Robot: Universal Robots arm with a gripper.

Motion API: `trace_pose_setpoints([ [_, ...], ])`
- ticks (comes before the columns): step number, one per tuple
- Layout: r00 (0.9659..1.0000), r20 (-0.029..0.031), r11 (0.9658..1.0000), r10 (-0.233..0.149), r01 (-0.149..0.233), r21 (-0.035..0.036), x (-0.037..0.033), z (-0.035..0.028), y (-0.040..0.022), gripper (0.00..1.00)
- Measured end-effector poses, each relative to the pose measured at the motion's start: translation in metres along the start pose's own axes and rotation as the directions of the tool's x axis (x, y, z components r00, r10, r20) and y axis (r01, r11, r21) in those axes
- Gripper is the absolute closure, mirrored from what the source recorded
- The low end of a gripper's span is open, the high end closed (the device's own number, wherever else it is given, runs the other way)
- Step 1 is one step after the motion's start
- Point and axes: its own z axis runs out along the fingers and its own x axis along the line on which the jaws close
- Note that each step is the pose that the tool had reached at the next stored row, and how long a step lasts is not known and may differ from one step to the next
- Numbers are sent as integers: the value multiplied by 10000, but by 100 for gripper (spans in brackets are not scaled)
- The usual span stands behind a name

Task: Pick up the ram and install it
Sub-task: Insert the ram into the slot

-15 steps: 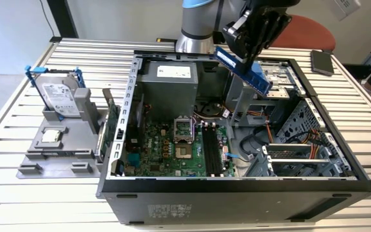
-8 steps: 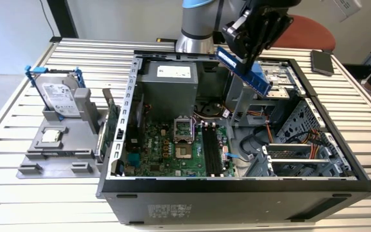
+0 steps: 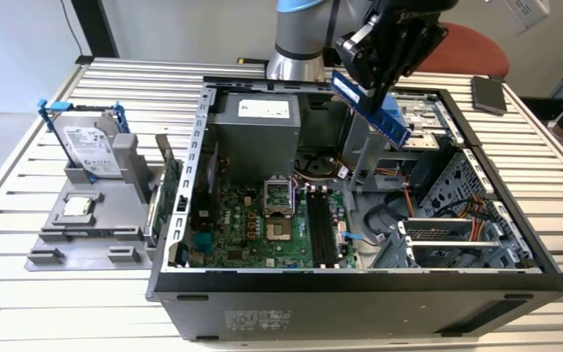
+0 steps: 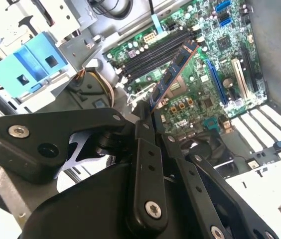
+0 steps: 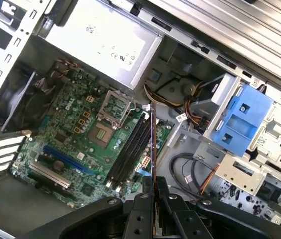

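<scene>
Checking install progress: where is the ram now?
In the exterior view, the ram is clamped, tilted, in the gripper above the open computer case, clear of the memory slots.

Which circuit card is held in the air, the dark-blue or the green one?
The dark-blue ram, gripped by the end effector above the open case. The green card stands on edge outside the case, at the exterior view's left.

Slatted metal table [image 3: 56,308] — red chair [image 3: 472,45] behind, pale wall [image 3: 17,29].

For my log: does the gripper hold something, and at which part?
The gripper holds the ram, pinched near the middle; both ends stick out over the open computer case.
</scene>
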Motion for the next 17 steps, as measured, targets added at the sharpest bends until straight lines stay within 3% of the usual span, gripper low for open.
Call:
trace_pose_setpoints([
  [9,9979,25,9979,642,-642,-1,4,0,-10,100],
  [13,9943,40,9944,1061,-1061,2,5,0,-11,100],
  [17,9885,58,9885,1510,-1510,2,6,3,-13,100],
])
